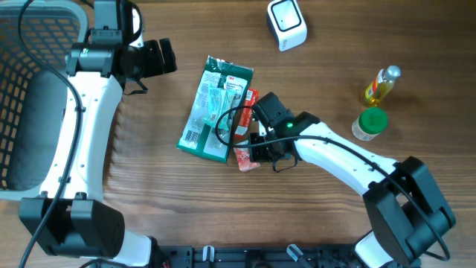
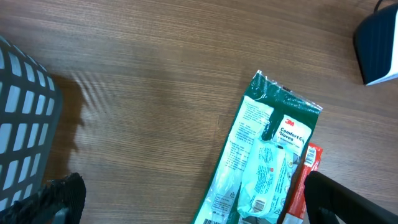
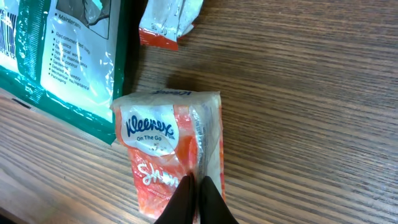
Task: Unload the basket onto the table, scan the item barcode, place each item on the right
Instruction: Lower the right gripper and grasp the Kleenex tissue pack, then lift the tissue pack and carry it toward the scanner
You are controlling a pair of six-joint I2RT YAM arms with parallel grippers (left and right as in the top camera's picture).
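The tissue pack is a small orange-red and white soft pack in clear film, printed "Kleenex On The Go". It lies flat on the tabletop, label up, one corner against the edge of a flat green package. The closed right tool pinches the pack's near end. The green package has a clear window and white print and lies at a slant, with a barcode at its lower end. The white scanner, with its dark face, stands well apart from both.
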